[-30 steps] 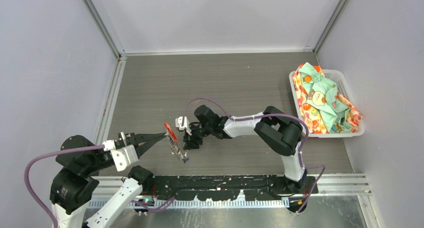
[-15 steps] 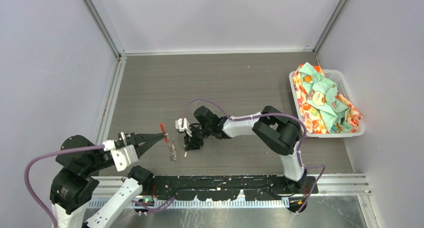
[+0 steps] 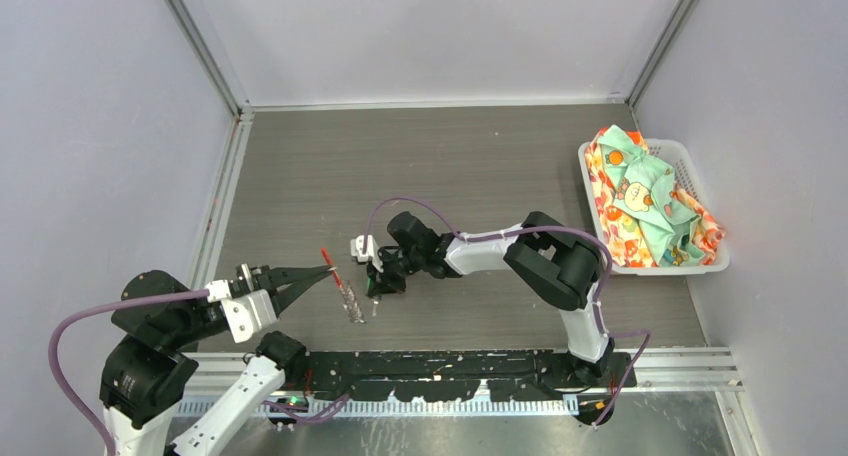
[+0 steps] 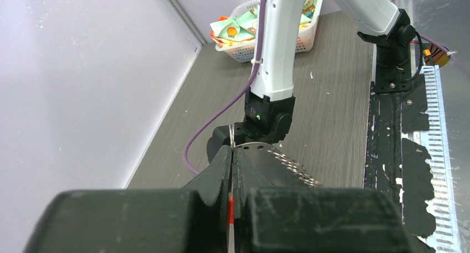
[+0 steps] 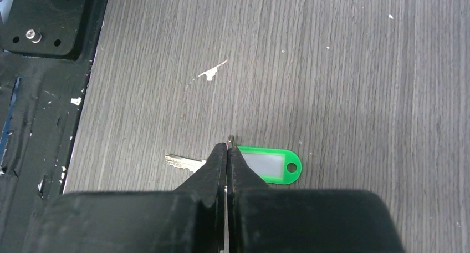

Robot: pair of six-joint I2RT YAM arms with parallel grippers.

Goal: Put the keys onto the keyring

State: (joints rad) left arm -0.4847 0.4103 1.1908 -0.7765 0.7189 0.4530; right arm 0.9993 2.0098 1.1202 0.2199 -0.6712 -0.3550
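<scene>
So that the chain (image 3: 352,306) hangs down, left fingers (image 4: 217,172) pinch the keyring's (image 3: 342,288) red loop (image 3: 327,259); right fingers (image 5: 213,165) pinch the green-tagged key (image 5: 271,165).

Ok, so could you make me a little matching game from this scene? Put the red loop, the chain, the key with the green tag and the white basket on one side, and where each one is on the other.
Things:
1. red loop
2. chain
3. green-tagged key
4. white basket

Places:
a. at the right edge of the table, full of patterned cloth
b. pinched by the right fingers
c. pinched by the left fingers
d. hanging off the loop

Pairs: 1-c, 2-d, 3-b, 4-a
</scene>
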